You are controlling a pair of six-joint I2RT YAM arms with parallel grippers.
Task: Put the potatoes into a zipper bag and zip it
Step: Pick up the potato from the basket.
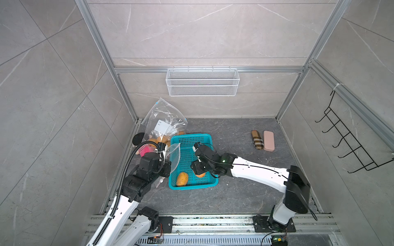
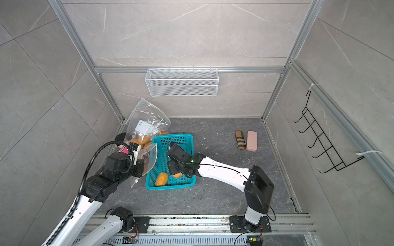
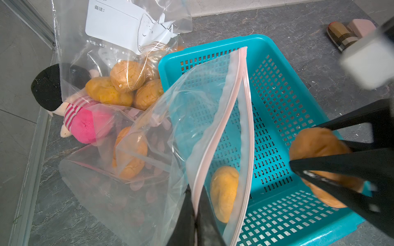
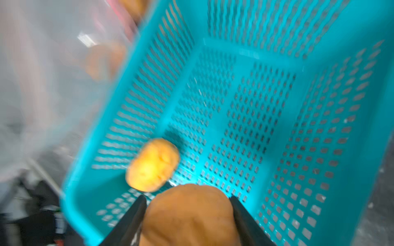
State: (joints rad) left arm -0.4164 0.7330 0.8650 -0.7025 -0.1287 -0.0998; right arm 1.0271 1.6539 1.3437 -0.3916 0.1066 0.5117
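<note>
My left gripper (image 3: pixel 197 204) is shut on the pink zip rim of a clear zipper bag (image 3: pixel 213 119), holding its mouth open beside the teal basket (image 1: pixel 210 182). One potato (image 3: pixel 131 153) lies inside this bag. Over the basket's near end, my right gripper (image 4: pixel 187 199) is shut on a brown potato (image 4: pixel 189 219), a finger against each side. In the top views this potato (image 1: pixel 200 175) peeks out under the wrist. Another potato (image 1: pixel 182 179) lies loose on the basket floor. Behind, a labelled clear bag (image 1: pixel 164 121) holds several potatoes (image 3: pixel 128 75).
A pink plush doll (image 3: pixel 85 125) lies against the left wall by the bags. A plaid case (image 1: pixel 257 140) and a pink case (image 1: pixel 268 141) lie at the back right. A white wire basket (image 1: pixel 202 82) hangs on the back wall, and a black hook rack (image 1: pixel 349 138) hangs on the right wall.
</note>
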